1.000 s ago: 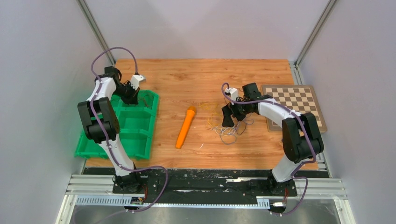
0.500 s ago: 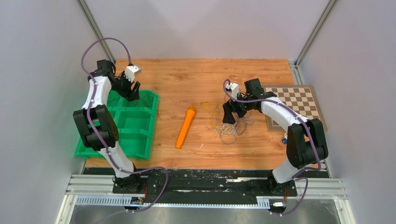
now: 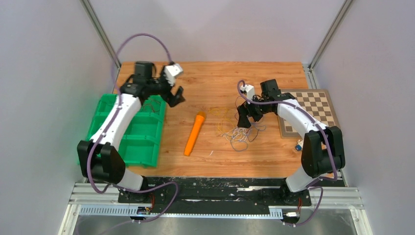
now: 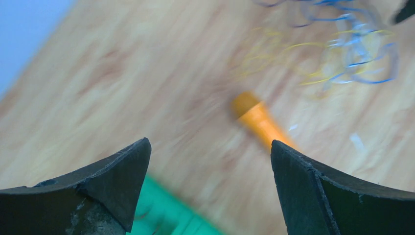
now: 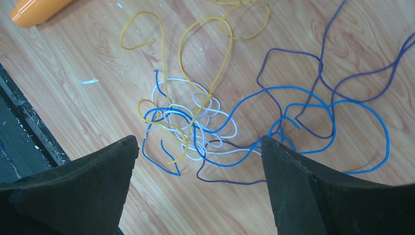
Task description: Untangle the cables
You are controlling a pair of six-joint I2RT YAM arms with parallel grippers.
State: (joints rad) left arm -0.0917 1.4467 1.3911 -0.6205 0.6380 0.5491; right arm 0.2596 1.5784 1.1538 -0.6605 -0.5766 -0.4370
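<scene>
The cables [image 3: 236, 133] are a loose tangle of thin yellow, white, blue and purple wires on the wooden table, right of centre. In the right wrist view the knot of cables [image 5: 198, 125] lies just ahead of my right gripper [image 5: 199, 139], which is open and holds nothing. From above, the right gripper [image 3: 243, 120] hangs over the tangle's right side. My left gripper [image 3: 175, 96] is open and empty, above the table beside the green tray's far right corner. Its wrist view is blurred, with the left gripper [image 4: 209, 143] facing the distant cables [image 4: 352, 49].
An orange microphone [image 3: 194, 133] lies on the table between the arms. A green compartment tray [image 3: 142, 142] stands at the left with a thin wire [image 3: 154, 104] in its far right compartment. A chessboard [image 3: 309, 110] lies at the right.
My left gripper opened over the tray, then the arm swung right and out over the table. The right gripper stayed over the tangle, shifting only slightly.
</scene>
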